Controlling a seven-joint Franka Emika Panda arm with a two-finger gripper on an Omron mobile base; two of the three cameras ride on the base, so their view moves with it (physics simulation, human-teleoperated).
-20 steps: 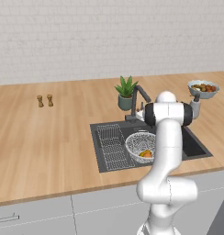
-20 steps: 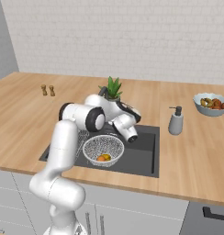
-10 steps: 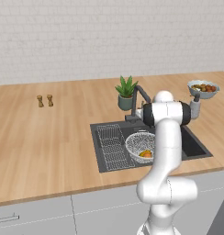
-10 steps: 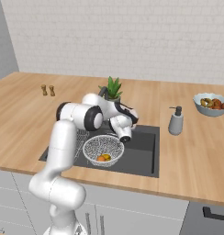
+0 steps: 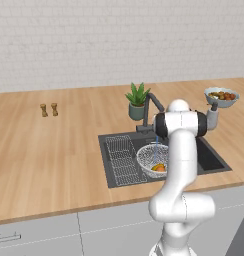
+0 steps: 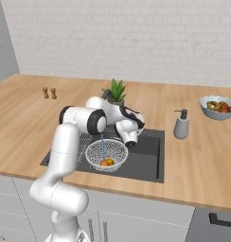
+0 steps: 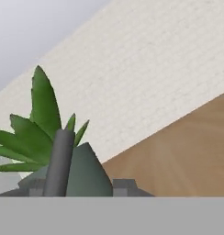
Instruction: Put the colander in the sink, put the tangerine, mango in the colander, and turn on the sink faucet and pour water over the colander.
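Note:
The round wire-mesh colander [image 5: 145, 159] [image 6: 113, 150] sits in the left part of the dark sink [image 5: 214, 161] [image 6: 148, 153]. The orange tangerine [image 5: 159, 169] [image 6: 104, 163] and the yellow mango [image 6: 111, 161] lie in its bottom. The dark sink faucet [image 5: 147, 106] [image 6: 106, 94] [image 7: 58, 160] has its spout over the colander, and a thin stream of water [image 5: 156, 147] [image 6: 103, 149] falls into it. My gripper [image 6: 131, 142] [image 7: 81, 186] is at the faucet's handle, behind the colander. It faces the faucet stem with its tips apart and holds nothing.
A potted plant [image 5: 137, 101] [image 6: 117, 90] [image 7: 40, 124] stands behind the faucet. A flat wire rack [image 5: 121, 157] lies in the sink's left side. A soap bottle [image 6: 182, 125] and a bowl of fruit [image 5: 221, 96] [image 6: 219, 106] stand to the right. Two small shakers [image 5: 49, 110] are far left.
The hand has pushed the faucet's handle, at the back of the sink. A stream of water shows under the spout now; I cannot make it out in the earlier frames.

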